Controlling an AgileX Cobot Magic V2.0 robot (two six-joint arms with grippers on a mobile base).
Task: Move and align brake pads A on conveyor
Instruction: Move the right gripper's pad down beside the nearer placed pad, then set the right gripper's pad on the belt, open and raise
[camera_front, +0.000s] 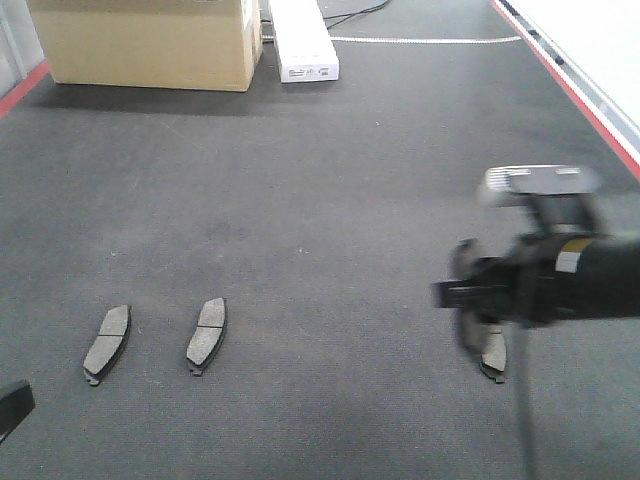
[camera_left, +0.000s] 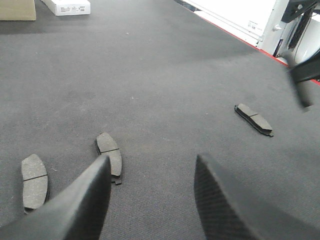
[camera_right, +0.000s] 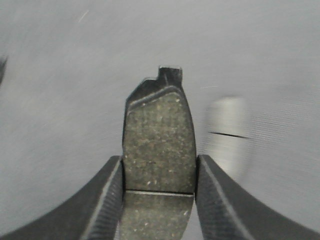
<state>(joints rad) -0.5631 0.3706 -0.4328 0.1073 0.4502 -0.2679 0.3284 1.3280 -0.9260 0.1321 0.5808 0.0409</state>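
Front view: two flat, dark grey oblong brake pads lie side by side at about 7 o'clock on the matte charcoal carpet-like conveyor belt (camera_front: 300, 200), the outer pad (camera_front: 107, 343) just left of the inner pad (camera_front: 207, 331), apart, their long axes roughly parallel and tilted slightly toward 1 o'clock. A third pad (camera_front: 493, 352) rests on the belt at 4 o'clock, partly hidden beneath the right gripper (camera_front: 470, 305).

Right wrist view: the right gripper's (camera_right: 159, 172) jaws are closed narrowly across the width of a fourth grey pad (camera_right: 159, 135), held flat sides free; its long axis runs toward 12 o'clock, straight out from the fingertips. It appears lifted off the belt, judging by the blurred background.

Left wrist view: the left gripper (camera_left: 150, 170) hovers with jaws wide apart and empty, the inner pad (camera_left: 110, 154) at 8 o'clock.

Judgement: the carried pad must travel toward 9 o'clock to join the pair, keeping its axis parallel to theirs. A tan cardboard box (camera_front: 150, 40) stands at 11 o'clock.
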